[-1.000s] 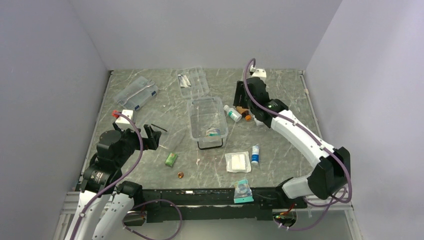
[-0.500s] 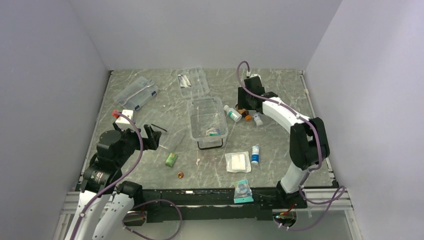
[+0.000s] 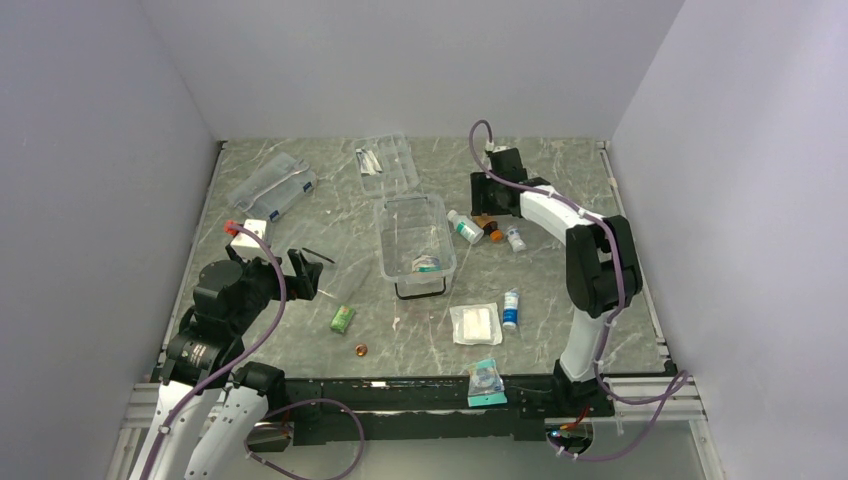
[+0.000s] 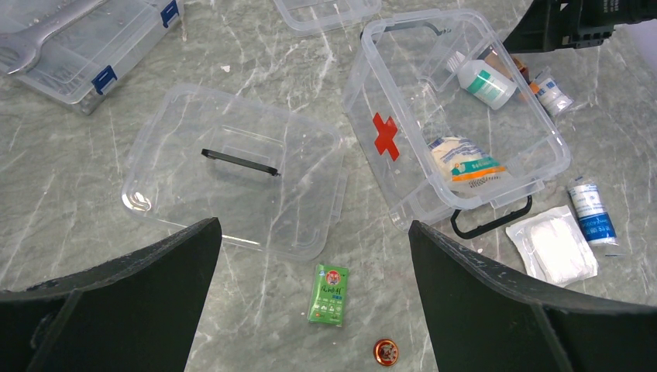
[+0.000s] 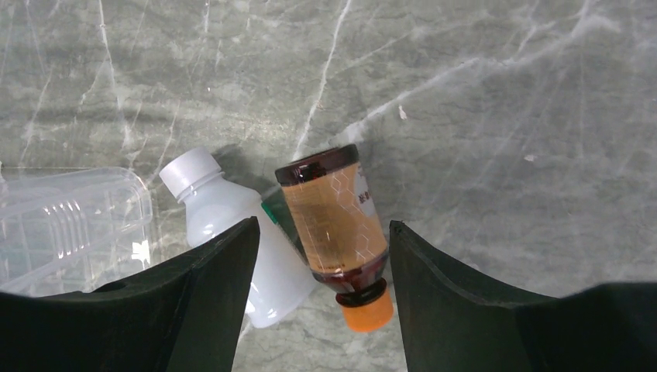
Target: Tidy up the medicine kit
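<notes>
The right arm has folded up: a second ago its elbow hung low at the near right, and now it stands tall, closer to the middle of the table. The right gripper point(image 5: 324, 229) has drifted a touch farther and come down, and hovers right of the kit point(image 4: 385, 136). Its jaws stand partly apart, straddling the amber bottle point(image 5: 333, 232) from above. Whether the pads touch the bottle, I cannot tell.

The left gripper point(image 4: 314, 226) hasn't budged. It hangs wide open at the near left, holding nothing.

The kit sits open mid-table, red cross facing left, with a bandage pack point(image 4: 465, 159) inside. Its lid point(image 4: 232, 167) lies flat just to the left.

In the way is a white bottle point(image 5: 213, 205) pressed against the amber one on the kit side, partly under one finger, and the kit's corner is close behind it. A small vial point(image 4: 554, 89) lies just right of the pair.

Nearer in lie a gauze pad point(image 4: 554, 244) and a bandage roll point(image 4: 593, 211), side by side. There is a green packet point(image 4: 328, 293) near the lid, with a small round tin point(image 4: 385, 351) nearer still. A teal packet point(image 3: 486, 382) sits at the near edge. Far left is a case point(image 4: 93, 39) with blue latches.
</notes>
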You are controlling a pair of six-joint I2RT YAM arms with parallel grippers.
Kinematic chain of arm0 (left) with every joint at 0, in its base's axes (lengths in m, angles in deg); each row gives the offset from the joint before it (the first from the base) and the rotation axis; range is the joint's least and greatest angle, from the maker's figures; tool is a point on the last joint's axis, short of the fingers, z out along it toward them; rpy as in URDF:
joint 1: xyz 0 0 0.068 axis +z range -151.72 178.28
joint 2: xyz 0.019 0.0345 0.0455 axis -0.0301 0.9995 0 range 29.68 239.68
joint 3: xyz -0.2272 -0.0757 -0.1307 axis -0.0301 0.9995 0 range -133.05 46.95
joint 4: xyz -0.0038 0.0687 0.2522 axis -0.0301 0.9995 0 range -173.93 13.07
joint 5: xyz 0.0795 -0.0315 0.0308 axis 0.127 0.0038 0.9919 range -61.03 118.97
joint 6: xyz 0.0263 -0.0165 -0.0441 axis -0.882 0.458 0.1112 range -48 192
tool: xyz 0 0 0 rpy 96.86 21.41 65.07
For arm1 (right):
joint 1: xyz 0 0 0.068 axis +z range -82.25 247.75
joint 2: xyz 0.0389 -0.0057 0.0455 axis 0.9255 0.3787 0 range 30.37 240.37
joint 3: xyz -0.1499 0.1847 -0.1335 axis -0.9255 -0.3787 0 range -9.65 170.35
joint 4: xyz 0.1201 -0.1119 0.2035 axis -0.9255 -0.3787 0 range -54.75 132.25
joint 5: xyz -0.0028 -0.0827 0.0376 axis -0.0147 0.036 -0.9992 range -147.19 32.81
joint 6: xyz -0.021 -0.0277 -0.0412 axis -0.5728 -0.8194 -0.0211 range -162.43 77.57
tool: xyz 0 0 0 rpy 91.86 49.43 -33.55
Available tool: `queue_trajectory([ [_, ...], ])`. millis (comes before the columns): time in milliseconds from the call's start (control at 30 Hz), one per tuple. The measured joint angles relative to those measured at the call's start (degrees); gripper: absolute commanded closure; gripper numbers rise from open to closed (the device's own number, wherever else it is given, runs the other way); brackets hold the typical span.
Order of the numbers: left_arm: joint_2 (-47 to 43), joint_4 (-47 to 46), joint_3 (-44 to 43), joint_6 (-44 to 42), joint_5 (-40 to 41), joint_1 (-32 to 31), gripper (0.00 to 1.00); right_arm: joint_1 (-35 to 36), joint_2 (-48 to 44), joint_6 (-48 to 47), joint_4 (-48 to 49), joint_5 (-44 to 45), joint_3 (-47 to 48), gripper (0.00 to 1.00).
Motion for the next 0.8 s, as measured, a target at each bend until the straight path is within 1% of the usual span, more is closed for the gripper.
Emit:
queue_trajectory([
  [233,0.0,0.0,0.0,0.0,0.0,0.0,0.01,-0.3,3.4,-0.7,0.1,-1.7,1.8,0.37],
  [467,0.0,0.0,0.0,0.0,0.0,0.0,0.01,-1.2,5.2,-0.7,0.1,-1.7,1.9,0.41],
  [700,0.0,0.0,0.0,0.0,0.0,0.0,0.01,-1.2,5.3,-0.6,0.1,-2.7,1.9,0.5],
  [800,0.0,0.0,0.0,0.0,-0.3,0.0,0.01,-1.3,5.3,-0.7,0.1,-3.1,1.9,0.57],
])
